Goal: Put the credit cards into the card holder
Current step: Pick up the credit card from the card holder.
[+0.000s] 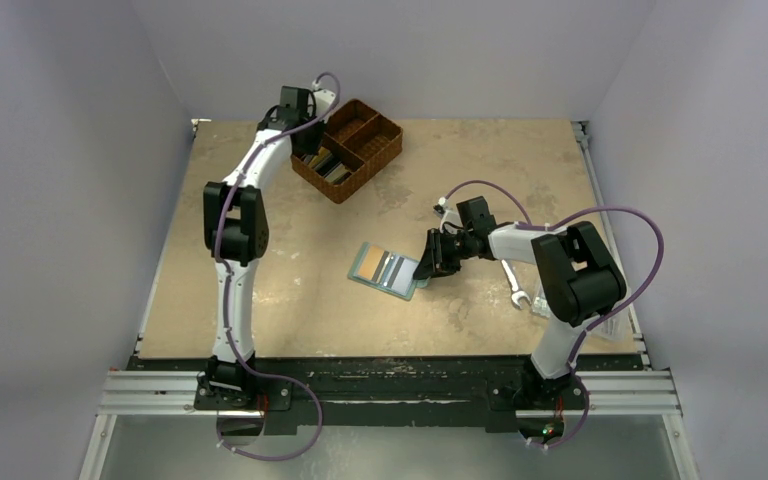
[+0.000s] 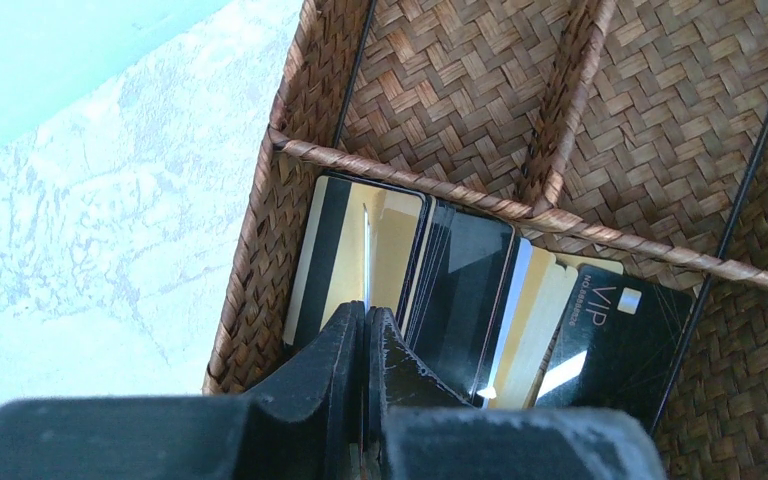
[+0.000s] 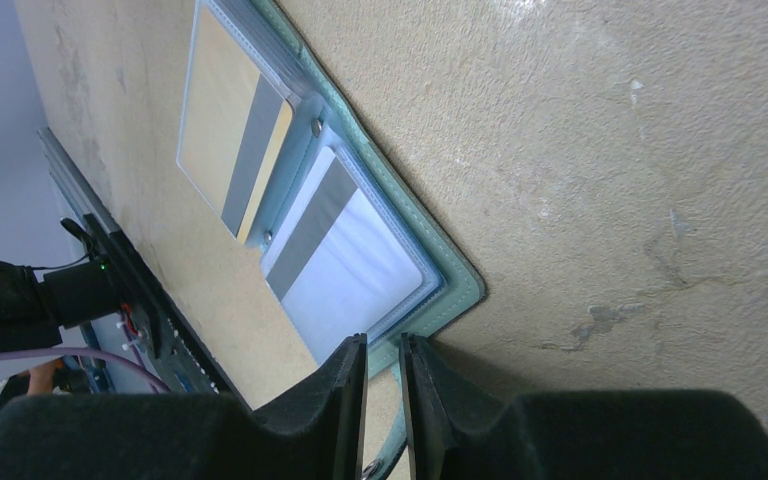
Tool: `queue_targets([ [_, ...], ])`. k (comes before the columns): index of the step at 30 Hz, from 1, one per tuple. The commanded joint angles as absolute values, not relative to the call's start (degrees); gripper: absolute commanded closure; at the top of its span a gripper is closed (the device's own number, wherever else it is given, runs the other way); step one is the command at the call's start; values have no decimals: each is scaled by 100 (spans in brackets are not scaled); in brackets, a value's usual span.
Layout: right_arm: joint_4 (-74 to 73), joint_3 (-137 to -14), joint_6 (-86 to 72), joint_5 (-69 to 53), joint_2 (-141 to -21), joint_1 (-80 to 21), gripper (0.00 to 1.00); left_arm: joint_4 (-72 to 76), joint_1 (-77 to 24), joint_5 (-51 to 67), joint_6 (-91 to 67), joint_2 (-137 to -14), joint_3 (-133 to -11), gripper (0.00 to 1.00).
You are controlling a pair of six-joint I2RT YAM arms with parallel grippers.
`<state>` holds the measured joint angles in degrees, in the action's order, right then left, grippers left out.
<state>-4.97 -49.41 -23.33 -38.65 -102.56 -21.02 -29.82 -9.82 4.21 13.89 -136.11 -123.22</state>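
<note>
Hemming the credit cards (image 2: 460, 290), wicker basket (image 2: 250, 270) walls crowd the closed left pincer (image 2: 365, 325); right pincer (image 3: 382, 375) sits at the card holder (image 3: 457, 285), wrench (image 1: 513, 283) nearby.

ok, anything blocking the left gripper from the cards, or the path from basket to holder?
Nothing visible. The left gripper is shut right at the credit cards, which sit in one basket compartment, so its wicker walls mean lifting up first. Nothing lies on the table between basket and card holder; the right gripper sits at its edge.
</note>
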Motion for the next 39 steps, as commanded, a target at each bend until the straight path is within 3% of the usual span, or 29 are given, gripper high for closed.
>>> queue_targets([
  [1,-516,-4851,-2180,-3419,-10363,-2189,72,-2483,-926,252,1062,-13136,-12286,100],
  [12,-847,-5268,-2013,-2996,-10029,-2194,72,-1543,-537,802,-620,-12247,-11723,100],
  [21,-1695,-6399,-1845,-2183,-9423,-2197,70,422,-295,2809,-2549,-11020,-10174,100],
  [27,-1599,-7075,-2014,-2639,-9018,-2203,57,3006,-305,4192,-4509,-10196,-8345,100],
  [33,415,-6828,-3247,-4260,-8698,-2199,34,6602,-616,4614,-7042,-9835,-6818,100],
  [39,2547,-6485,-4735,-4847,-8726,-2197,20,7234,-1406,4512,-7267,-9557,-6019,100],
])
